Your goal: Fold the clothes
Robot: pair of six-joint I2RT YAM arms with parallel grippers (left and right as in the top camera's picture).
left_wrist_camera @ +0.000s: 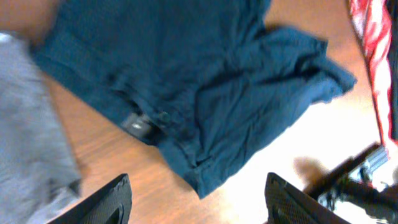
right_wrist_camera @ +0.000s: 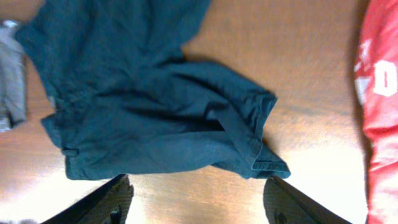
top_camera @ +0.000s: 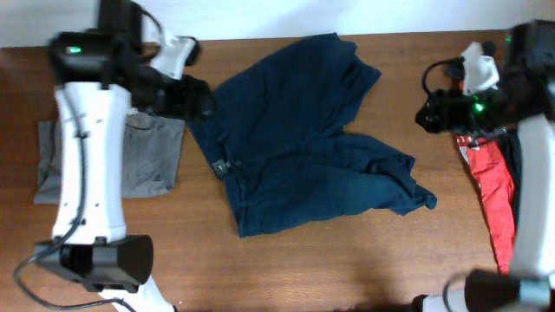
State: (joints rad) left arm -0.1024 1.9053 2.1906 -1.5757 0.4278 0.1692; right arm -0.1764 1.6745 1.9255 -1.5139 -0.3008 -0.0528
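1. Brown wooden table [top_camera: 347, 269] below; left gripper [left_wrist_camera: 198, 186] spread wide, empty, by the navy blue piece [left_wrist_camera: 186, 81].
2. Over its rumpled leg hem, right gripper [right_wrist_camera: 199, 186] likewise apart, empty.
3. It lies centre table, bunched toward four o'clock; a pinch there may catch doubled layers.
4. At nine the grey shorts [top_camera: 143, 160], at three the red shirt [top_camera: 492, 186]: a drag could snag either.

We'd call this a robotics lab bench, not anyone's laundry room: a white-and-black left arm [top_camera: 87, 156] and right arm [top_camera: 533, 191] stand over a plain brown wooden table [top_camera: 347, 269], a loose black cable [top_camera: 427, 76] loops off the hardware, there's a bare white wall [top_camera: 347, 13] behind, and the only homey stuff is a navy blue piece [top_camera: 295, 130], grey shorts [top_camera: 152, 165] and a red shirt [top_camera: 492, 186] lying on the tabletop
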